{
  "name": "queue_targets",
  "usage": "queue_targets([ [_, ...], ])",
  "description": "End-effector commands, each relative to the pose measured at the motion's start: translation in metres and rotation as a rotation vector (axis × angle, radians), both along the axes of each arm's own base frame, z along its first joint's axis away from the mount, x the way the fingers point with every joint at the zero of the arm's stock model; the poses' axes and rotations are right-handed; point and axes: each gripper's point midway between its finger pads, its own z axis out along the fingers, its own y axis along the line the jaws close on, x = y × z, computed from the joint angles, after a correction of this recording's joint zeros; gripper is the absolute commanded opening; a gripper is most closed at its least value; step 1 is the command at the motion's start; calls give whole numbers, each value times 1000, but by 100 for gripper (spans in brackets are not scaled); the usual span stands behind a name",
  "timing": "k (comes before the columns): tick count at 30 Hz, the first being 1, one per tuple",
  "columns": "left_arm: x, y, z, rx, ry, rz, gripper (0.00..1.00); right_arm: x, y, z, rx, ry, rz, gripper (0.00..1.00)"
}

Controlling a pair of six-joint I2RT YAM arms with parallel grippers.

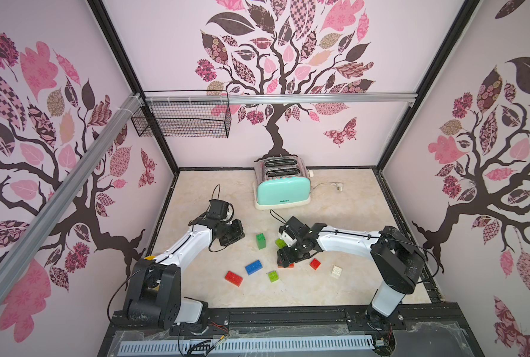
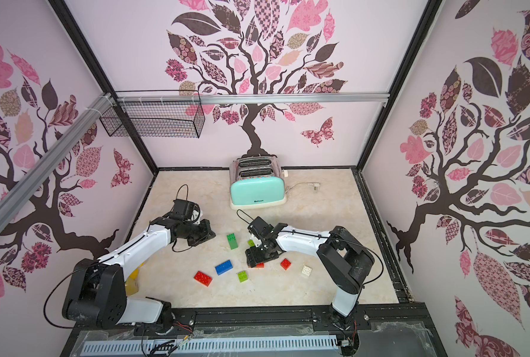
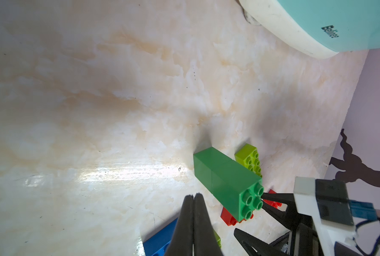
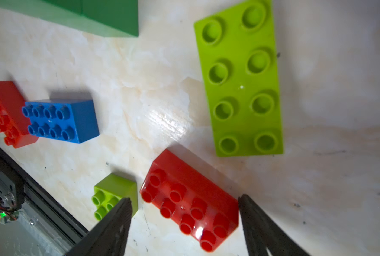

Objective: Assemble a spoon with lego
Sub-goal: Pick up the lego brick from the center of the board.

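**Lego bricks loose on the bench**

Lego bricks (image 1: 253,267) lie scattered near the front of my bench (image 1: 350,216): red, blue, lime, white, plus a joined dark green pair (image 1: 261,241). My right hand (image 4: 184,210) hangs spread over a red oblong brick (image 4: 189,197), perhaps not touching. My left hand (image 3: 193,197) is pinched closed, empty. The wire basket (image 1: 183,116) looks empty.

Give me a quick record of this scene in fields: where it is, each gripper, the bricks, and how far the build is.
setting: marble-look table, mint toaster at the back
left gripper: shut, holding nothing
right gripper: open, straddling a red brick
joined so far: two dark green bricks, standing upright
loose bricks: blue brick, white brick, lime bricks, other red ones
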Motion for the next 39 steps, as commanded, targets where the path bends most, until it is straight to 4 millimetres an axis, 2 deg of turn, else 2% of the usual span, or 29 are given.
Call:
queue_targets([
  [1,2,5,-3,16,1,-9,0,-20,10,5,26,21,43,78],
  [6,1,1,-5,-6,17,-24,0,-31,16,2,-35,-2,70,74],
  [11,0,-3,-6,-31,26,-31,0,-8,-2,-3,-211,-101,7,74],
  [14,-1,-5,-6,-42,29,-32,0,2,1,0,-247,-149,17,71],
  [18,-2,-5,-7,-44,32,-33,0,-2,12,-4,-253,-144,65,65],
  [21,-2,-5,-6,-44,29,-36,0,-10,13,-12,-285,-140,92,62],
  [25,-2,-5,-5,-47,29,-37,0,-15,12,-13,-292,-141,92,60],
  [27,-1,-5,-5,-46,29,-37,0,-14,10,-12,-301,-145,82,53],
  [29,-2,-6,-5,-47,30,-39,0,-11,7,-8,-314,-166,68,42],
  [32,-2,-6,-6,-47,32,-39,0,-4,9,9,-292,-210,53,26],
  [36,-4,-6,-8,-54,39,-39,0,18,8,41,-302,-309,44,24],
  [39,-3,-7,-8,-58,40,-39,0,45,-1,48,-334,-298,-4,22],
])
